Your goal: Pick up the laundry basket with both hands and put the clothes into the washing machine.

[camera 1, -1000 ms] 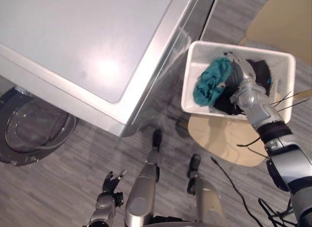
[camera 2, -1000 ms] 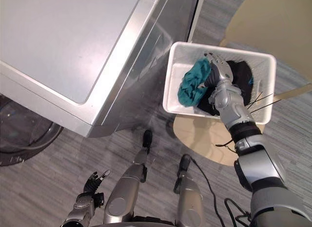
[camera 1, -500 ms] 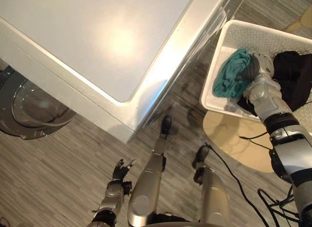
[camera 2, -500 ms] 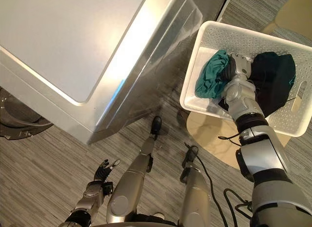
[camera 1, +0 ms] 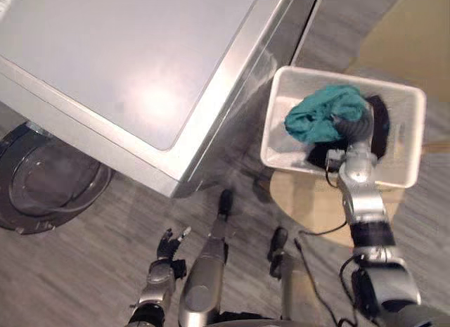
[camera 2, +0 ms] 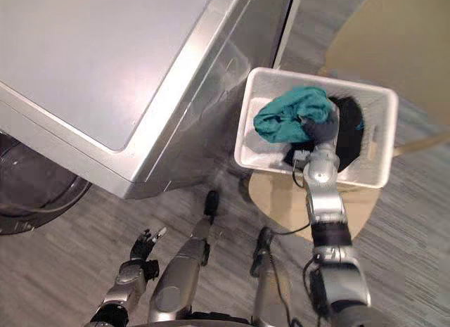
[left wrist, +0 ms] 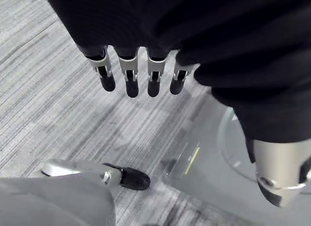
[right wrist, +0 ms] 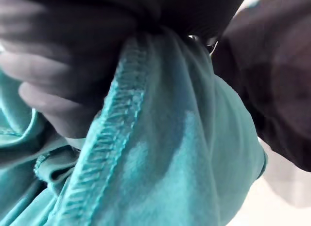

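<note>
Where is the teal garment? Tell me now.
The teal garment is on the right in the eye views, gripped by the right hand over the basket, beside a black garment and right of the washer.

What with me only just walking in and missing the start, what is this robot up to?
The robot's right hand is down in the white laundry basket, curled round a teal garment bunched above a dark garment. The basket stands beside the washing machine, whose round door is open. The left hand hangs open low over the floor, holding nothing.
</note>
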Motion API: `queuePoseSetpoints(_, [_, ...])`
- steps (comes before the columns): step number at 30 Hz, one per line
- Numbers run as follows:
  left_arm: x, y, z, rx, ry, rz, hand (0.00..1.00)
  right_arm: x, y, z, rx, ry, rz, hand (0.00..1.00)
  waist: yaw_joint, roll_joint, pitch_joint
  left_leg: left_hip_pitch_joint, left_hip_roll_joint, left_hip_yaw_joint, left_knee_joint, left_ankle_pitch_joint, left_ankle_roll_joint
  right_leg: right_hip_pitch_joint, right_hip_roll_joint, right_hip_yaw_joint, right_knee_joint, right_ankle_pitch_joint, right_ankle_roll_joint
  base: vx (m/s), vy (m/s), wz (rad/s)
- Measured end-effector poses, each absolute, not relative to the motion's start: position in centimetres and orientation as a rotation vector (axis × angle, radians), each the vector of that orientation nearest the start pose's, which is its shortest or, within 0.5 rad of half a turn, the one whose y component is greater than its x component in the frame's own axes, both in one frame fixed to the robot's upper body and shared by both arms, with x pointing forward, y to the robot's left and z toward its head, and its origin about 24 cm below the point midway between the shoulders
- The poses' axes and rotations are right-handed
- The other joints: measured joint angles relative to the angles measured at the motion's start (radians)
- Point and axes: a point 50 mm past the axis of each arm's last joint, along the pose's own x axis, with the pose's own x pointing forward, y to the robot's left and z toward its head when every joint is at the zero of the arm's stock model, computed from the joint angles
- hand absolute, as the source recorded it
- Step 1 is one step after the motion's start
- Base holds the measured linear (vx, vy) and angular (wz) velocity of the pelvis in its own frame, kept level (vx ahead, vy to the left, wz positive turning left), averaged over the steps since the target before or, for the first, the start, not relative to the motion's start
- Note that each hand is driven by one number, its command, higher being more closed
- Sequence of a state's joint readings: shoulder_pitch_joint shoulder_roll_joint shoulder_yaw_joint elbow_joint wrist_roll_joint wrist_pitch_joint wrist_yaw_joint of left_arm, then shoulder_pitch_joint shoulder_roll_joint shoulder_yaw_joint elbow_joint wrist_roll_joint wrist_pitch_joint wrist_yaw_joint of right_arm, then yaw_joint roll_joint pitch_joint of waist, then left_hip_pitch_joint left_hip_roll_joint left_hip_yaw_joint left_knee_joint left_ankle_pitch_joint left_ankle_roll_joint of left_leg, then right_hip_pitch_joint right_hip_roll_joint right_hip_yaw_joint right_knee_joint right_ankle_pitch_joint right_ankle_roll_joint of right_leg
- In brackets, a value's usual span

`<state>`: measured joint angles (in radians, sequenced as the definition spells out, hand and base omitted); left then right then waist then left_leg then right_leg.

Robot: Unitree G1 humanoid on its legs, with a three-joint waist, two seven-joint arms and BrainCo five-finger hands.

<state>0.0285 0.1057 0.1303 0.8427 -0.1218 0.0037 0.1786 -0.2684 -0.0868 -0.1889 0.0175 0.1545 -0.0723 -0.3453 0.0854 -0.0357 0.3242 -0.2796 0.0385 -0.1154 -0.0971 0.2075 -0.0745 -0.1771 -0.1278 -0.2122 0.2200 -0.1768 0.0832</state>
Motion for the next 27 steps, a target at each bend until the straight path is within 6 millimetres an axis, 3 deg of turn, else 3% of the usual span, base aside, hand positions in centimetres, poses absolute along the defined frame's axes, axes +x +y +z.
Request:
queuePoseSetpoints(3, [12.8, 22.4, -13.9, 0.009, 0.950, 0.428, 0.00, 27.6, -19.9, 11.3, 0.325, -0.359, -0.383, 1.00, -0.007, -0.011, -0.071, 0.061, 0.000, 0.044, 0.000, -0.020, 0.008, 0.061, 0.004, 0.031, -0.045, 0.011, 0.004, 0.03, -0.001, -0.27])
queuePoseSetpoints(6, [10.5, 22.7, -14.6, 0.014, 1.020, 0.447, 0.00, 26.5, -18.8, 11.1, 0.394, -0.372, -0.268, 1.00, -0.016, -0.009, -0.134, 0.109, 0.004, 0.092, -0.001, -0.039, 0.013, 0.097, 0.007, 0.076, -0.082, 0.031, 0.006, 0.05, -0.015, -0.50])
queuePoseSetpoints(10, [9.6, 22.9, -14.8, 0.004, 1.039, 0.468, 0.00, 25.7, -18.7, 10.0, 0.394, -0.343, -0.211, 1.00, -0.021, -0.009, -0.147, 0.142, 0.014, 0.135, 0.000, -0.043, 0.016, 0.124, 0.021, 0.120, -0.103, 0.058, 0.004, 0.02, -0.008, -0.41])
queuePoseSetpoints(13, [9.7, 23.0, -14.8, 0.020, 1.038, 0.462, 0.00, 25.0, -18.9, 9.0, 0.375, -0.306, -0.211, 1.00, -0.051, -0.001, -0.144, 0.131, 0.032, 0.092, 0.014, -0.043, 0.016, 0.086, 0.031, 0.122, 0.005, 0.050, 0.009, -0.06, -0.015, 0.30])
queuePoseSetpoints(14, [10.1, 23.1, -14.6, 0.014, 1.024, 0.470, 0.00, 24.4, -19.1, 9.0, 0.360, -0.309, -0.219, 1.00, -0.056, 0.001, -0.143, 0.108, 0.039, 0.065, 0.029, -0.044, 0.020, 0.071, 0.032, 0.139, 0.074, 0.016, 0.029, -0.10, -0.037, 0.82])
queuePoseSetpoints(15, [10.4, 23.3, -14.5, 0.012, 1.009, 0.481, 0.00, 24.2, -18.9, 9.3, 0.362, -0.324, -0.217, 1.00, -0.059, -0.002, -0.143, 0.099, 0.038, 0.042, 0.031, -0.042, 0.029, 0.040, 0.028, 0.163, 0.228, -0.041, 0.020, -0.10, -0.060, 0.97])
queuePoseSetpoints(17, [10.9, 24.0, -14.0, 0.003, 0.969, 0.515, 0.00, 23.9, -18.2, 10.2, 0.379, -0.361, -0.197, 1.00, -0.059, -0.016, -0.152, 0.068, 0.015, -0.008, 0.077, -0.038, 0.027, 0.039, 0.015, 0.221, 0.448, -0.089, 0.041, -0.02, -0.137, 0.95])
queuePoseSetpoints(19, [11.0, 24.5, -13.7, -0.016, 0.939, 0.555, 0.00, 24.3, -16.7, 11.4, 0.375, -0.405, -0.128, 1.00, -0.012, -0.027, -0.159, 0.009, 0.007, -0.020, 0.136, -0.040, 0.023, 0.070, 0.005, 0.281, 0.456, -0.094, 0.036, -0.17, -0.296, 0.41])
queuePoseSetpoints(20, [11.1, 24.4, -13.6, -0.042, 0.927, 0.579, 0.00, 24.8, -15.6, 12.3, 0.375, -0.434, -0.079, 1.00, 0.013, -0.027, -0.159, -0.037, 0.011, -0.023, 0.179, -0.035, 0.014, 0.104, 0.014, 0.292, 0.371, -0.163, 0.027, -0.32, -0.375, 0.10])
queuePoseSetpoints(21, [11.0, 23.4, -13.8, -0.075, 0.932, 0.584, 0.00, 25.1, -15.1, 12.8, 0.377, -0.451, -0.053, 1.00, 0.032, -0.009, -0.163, -0.085, 0.017, -0.029, 0.217, -0.027, 0.004, 0.127, 0.024, 0.247, 0.287, -0.230, -0.001, -0.32, -0.316, 0.12])
queuePoseSetpoints(22, [10.8, 22.8, -13.9, -0.094, 0.935, 0.582, 0.00, 25.1, -15.0, 12.9, 0.376, -0.456, -0.048, 1.00, 0.040, 0.002, -0.170, -0.104, 0.023, -0.036, 0.222, -0.018, -0.007, 0.129, 0.027, 0.223, 0.262, -0.259, -0.009, -0.36, -0.275, 0.29])
queuePoseSetpoints(23, [10.3, 21.5, -14.3, -0.134, 0.951, 0.574, 0.00, 25.1, -15.1, 13.1, 0.364, -0.463, -0.047, 1.00, 0.038, 0.048, -0.181, -0.125, 0.037, -0.059, 0.194, 0.009, 0.008, 0.122, 0.058, 0.183, 0.236, -0.295, -0.025, -0.39, -0.241, 0.78])
queuePoseSetpoints(24, [10.2, 20.3, -14.5, -0.175, 0.960, 0.565, 0.00, 24.8, -15.8, 12.6, 0.335, -0.445, -0.067, 1.00, 0.023, 0.097, -0.180, -0.126, 0.083, -0.009, 0.135, -0.062, 0.086, 0.125, 0.092, 0.117, 0.213, -0.267, -0.061, -0.39, -0.226, 1.09])
queuePoseSetpoints(25, [10.4, 20.1, -14.5, -0.172, 0.957, 0.549, 0.00, 24.6, -16.4, 12.3, 0.319, -0.433, -0.083, 1.00, 0.010, 0.099, -0.180, -0.130, 0.096, 0.046, 0.122, -0.162, 0.128, 0.131, 0.085, 0.081, 0.184, -0.244, -0.076, -0.36, -0.179, 1.38])
queuePoseSetpoints(26, [10.9, 20.2, -14.2, -0.177, 0.934, 0.550, 0.00, 24.7, -17.0, 12.2, 0.293, -0.430, -0.103, 1.00, -0.003, 0.081, -0.169, -0.137, 0.097, 0.144, 0.160, -0.150, 0.084, 0.126, 0.064, 0.041, 0.154, -0.207, -0.098, -0.30, -0.158, 1.08])
queuePoseSetpoints(27, [10.7, 20.3, -14.1, -0.173, 0.929, 0.554, 0.00, 24.8, -17.3, 12.5, 0.273, -0.440, -0.115, 1.00, -0.004, 0.075, -0.177, -0.131, 0.087, 0.205, 0.255, -0.135, 0.071, 0.119, 0.049, 0.015, 0.118, -0.167, -0.109, -0.27, -0.148, 0.87])
